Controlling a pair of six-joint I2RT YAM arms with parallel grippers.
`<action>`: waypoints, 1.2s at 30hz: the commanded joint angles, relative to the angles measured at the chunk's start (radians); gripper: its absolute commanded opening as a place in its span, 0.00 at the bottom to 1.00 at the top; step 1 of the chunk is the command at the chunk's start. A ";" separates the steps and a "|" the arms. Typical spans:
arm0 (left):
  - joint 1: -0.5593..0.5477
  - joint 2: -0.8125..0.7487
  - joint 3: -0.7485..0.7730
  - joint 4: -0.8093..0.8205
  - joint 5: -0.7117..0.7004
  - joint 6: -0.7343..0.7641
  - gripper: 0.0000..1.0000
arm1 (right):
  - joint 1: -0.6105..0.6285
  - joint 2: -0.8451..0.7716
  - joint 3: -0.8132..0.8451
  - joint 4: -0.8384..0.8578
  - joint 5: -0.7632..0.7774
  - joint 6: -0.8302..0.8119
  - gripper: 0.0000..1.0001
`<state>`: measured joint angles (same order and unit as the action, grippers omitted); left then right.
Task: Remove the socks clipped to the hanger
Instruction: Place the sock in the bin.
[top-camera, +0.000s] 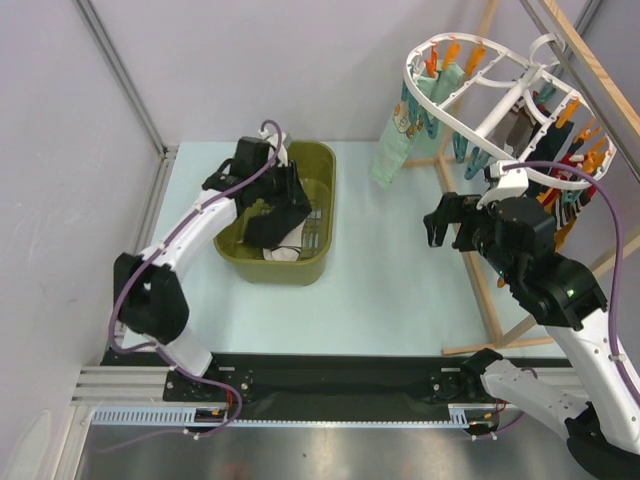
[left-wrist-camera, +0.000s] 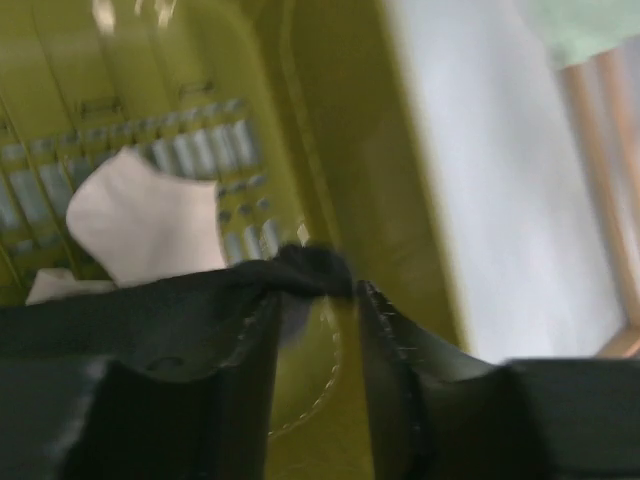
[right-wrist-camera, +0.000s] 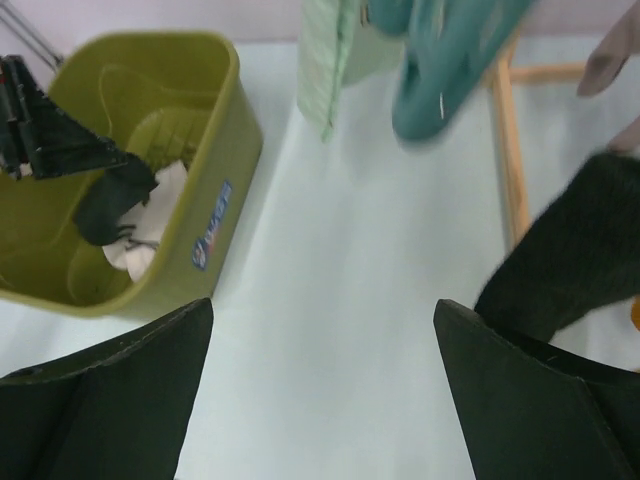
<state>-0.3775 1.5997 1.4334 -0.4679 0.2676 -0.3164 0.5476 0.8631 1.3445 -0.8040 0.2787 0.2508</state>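
The white oval hanger (top-camera: 478, 62) hangs at the back right with orange and teal pegs. A pale mint sock (top-camera: 394, 140) hangs from its left end, and dark and red socks (top-camera: 565, 175) hang on its right side. My left gripper (top-camera: 277, 200) is over the olive tub (top-camera: 322, 180), nearly shut, with a black sock (left-wrist-camera: 312, 270) caught between its fingertips and hanging into the tub (right-wrist-camera: 112, 196). A white sock (left-wrist-camera: 145, 225) lies in the tub. My right gripper (top-camera: 443, 222) is open and empty (right-wrist-camera: 320, 380) above the table, left of a hanging black sock (right-wrist-camera: 560, 250).
The light wooden rack (top-camera: 470, 240) stands along the right side; one of its legs (right-wrist-camera: 505, 140) shows in the right wrist view. Teal pegs (right-wrist-camera: 440, 80) and the mint sock (right-wrist-camera: 325, 60) dangle just ahead of my right gripper. A metal frame post (top-camera: 120, 70) stands at the back left.
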 joint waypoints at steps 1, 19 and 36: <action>0.014 0.043 0.053 -0.071 -0.047 0.019 0.42 | 0.000 -0.038 -0.025 -0.081 -0.017 0.030 1.00; -0.230 -0.193 0.125 0.034 0.014 0.024 0.76 | 0.000 -0.003 0.136 -0.337 0.234 0.145 1.00; -0.268 -0.283 0.068 0.147 0.122 -0.043 0.77 | 0.000 0.031 0.001 -0.287 0.421 0.102 0.97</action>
<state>-0.6353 1.3579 1.5166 -0.3607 0.3626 -0.3408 0.5476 0.8921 1.3876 -1.1564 0.6224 0.3737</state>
